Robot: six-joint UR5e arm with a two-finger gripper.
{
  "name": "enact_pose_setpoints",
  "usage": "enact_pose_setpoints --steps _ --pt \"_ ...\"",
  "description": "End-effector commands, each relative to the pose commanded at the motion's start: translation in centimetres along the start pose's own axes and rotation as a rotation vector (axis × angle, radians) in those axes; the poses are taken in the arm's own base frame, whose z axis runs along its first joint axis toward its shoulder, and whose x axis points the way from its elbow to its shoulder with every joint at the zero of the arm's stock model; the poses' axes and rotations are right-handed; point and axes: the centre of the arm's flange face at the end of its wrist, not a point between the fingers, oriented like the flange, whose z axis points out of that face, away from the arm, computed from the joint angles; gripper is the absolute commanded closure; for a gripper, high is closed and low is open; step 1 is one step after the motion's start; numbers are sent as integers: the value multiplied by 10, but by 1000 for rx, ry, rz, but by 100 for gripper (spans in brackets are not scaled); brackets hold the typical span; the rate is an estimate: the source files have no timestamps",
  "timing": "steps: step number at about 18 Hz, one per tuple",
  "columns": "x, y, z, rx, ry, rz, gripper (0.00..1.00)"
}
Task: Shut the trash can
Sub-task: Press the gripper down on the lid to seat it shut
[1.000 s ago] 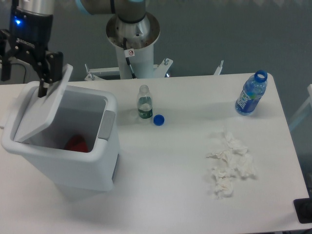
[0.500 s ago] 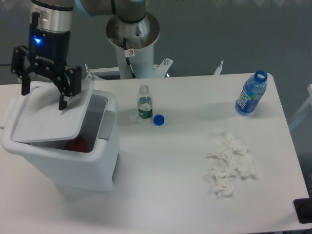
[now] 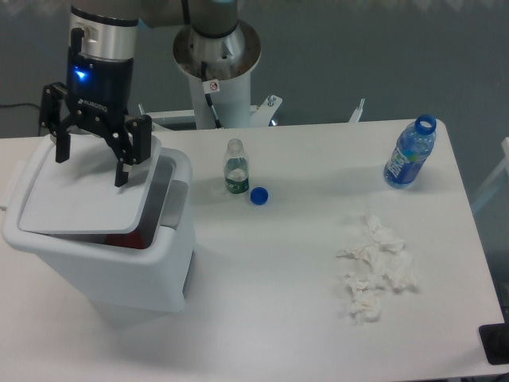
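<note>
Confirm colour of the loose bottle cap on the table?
Blue; the cap lies beside the small clear bottle, clearest in the fixed camera view.

The lid (image 3: 83, 195) covers most of the trash can (image 3: 119, 263) opening, so only a sliver of something red shows under its front edge, and what it is cannot be told. The gripper (image 3: 89, 169) hides the lid's far edge and hinge, and whether its fingertips touch the lid is unclear. The arm (image 3: 107, 40) is cut off by the top edge. A dark object (image 3: 496, 344) at the lower right corner is cut off too.
</note>
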Motion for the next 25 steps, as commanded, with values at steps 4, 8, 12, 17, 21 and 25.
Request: enact_pose_setpoints --steps 4,8,12,17,21,25 --pt "-4 1 3 -12 -13 -3 0" --pt "-7 8 15 -44 -24 10 0" --pt "-7 8 16 -46 -23 10 0" --pt "-8 9 21 -53 -19 9 0" --pt "-12 11 32 -70 -12 4 0" --pt "-13 12 38 -77 -7 -1 0"
